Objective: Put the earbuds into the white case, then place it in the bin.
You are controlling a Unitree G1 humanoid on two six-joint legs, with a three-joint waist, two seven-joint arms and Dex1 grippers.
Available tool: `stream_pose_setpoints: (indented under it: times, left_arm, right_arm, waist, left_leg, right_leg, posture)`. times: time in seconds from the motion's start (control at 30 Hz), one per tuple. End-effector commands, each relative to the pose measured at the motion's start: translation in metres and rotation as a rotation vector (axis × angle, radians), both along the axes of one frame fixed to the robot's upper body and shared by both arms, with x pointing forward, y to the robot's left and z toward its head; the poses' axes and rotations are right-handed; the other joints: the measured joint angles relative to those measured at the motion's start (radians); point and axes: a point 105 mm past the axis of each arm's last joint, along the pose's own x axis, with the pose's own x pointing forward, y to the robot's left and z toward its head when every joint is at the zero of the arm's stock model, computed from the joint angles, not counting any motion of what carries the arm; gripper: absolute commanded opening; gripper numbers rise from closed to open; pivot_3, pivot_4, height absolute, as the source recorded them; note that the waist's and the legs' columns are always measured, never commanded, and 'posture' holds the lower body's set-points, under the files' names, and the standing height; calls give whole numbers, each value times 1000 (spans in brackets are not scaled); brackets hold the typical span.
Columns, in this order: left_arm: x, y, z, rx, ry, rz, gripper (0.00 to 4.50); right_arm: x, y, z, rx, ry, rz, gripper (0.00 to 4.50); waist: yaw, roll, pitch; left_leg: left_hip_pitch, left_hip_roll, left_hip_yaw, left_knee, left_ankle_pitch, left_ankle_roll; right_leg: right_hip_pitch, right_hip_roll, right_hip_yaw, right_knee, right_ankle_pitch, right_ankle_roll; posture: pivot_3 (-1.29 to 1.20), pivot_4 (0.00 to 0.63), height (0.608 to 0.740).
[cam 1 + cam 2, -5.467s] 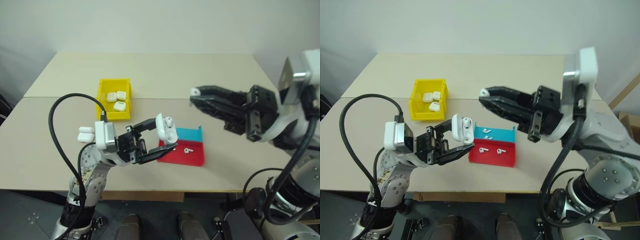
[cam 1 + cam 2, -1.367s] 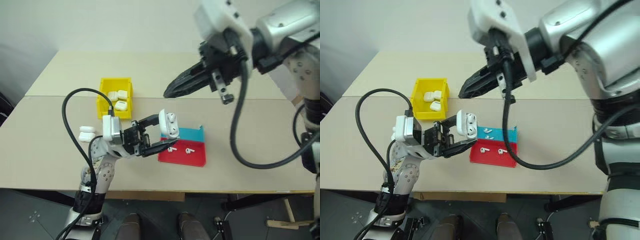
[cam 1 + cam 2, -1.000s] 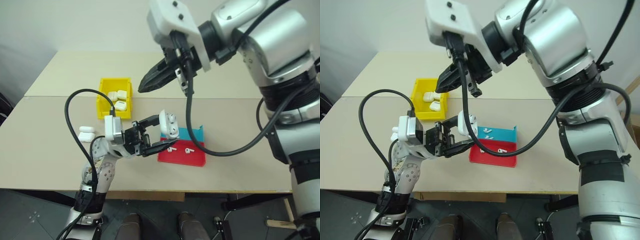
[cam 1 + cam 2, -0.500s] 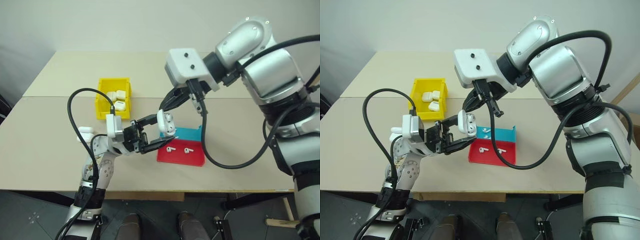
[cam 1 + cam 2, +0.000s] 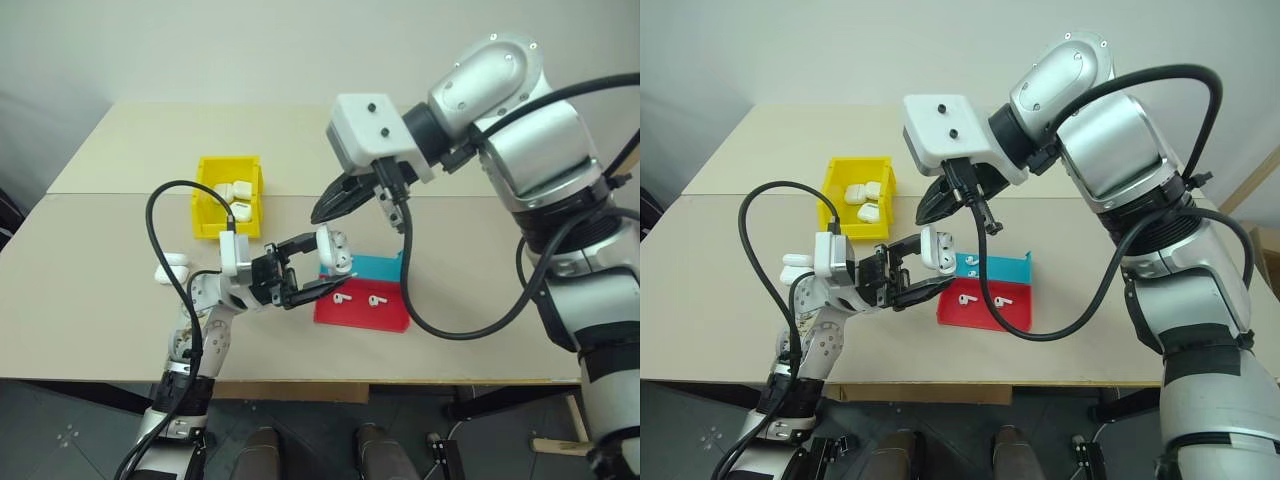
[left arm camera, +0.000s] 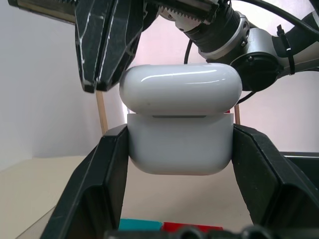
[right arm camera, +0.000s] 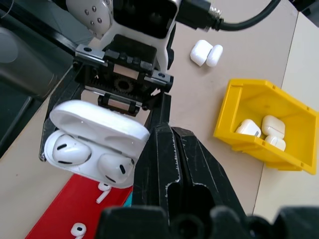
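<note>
Right wrist view: the left gripper [image 7: 94,149] clamps the small glossy white case [image 7: 92,157], lid ajar, both tiny white earbuds [image 7: 66,149] seated inside, held above the shallow red and blue tray [image 5: 365,310]. Just above the case, the right gripper [image 5: 318,214] hangs with fingers pressed together. The bright yellow plastic bin [image 5: 228,196] sits beyond the tray.

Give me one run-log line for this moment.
left gripper: shut on white case, lid open, both earbuds seated | right gripper: shut, empty, beside the lid | bin: holds other cases

Bright, even light, soft shadows; nearest parts perhaps slightly blurred.
</note>
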Motion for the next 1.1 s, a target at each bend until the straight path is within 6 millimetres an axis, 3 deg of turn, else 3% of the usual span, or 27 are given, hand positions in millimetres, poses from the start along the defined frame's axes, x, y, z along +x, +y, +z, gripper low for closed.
stream_pose_setpoints:
  times: [0.03,0.47,1.1]
  left_arm:
    - [0,-2,8,-3,-56,-6,2765]
    - [3,0,8,-1,-70,3,2765]
    - [5,5,10,-8,-86,20,2765]
  right_arm:
    - [-12,1,15,5,-36,66,43]
    - [-15,-1,-1,-47,-23,83,43]
    - [-8,-24,-6,-77,-42,16,43]
  waist:
    - [0,0,0]
    - [0,0,0]
    - [0,0,0]
  left_leg:
    - [0,0,0,0,0,0]
    - [0,0,0,0,0,0]
    - [0,0,0,0,0,0]
  right_leg:
    - [0,0,0,0,0,0]
    - [0,0,0,0,0,0]
    - [0,0,0,0,0,0]
  posture:
    - [0,150,740]
    - [0,150,740]
    - [0,150,740]
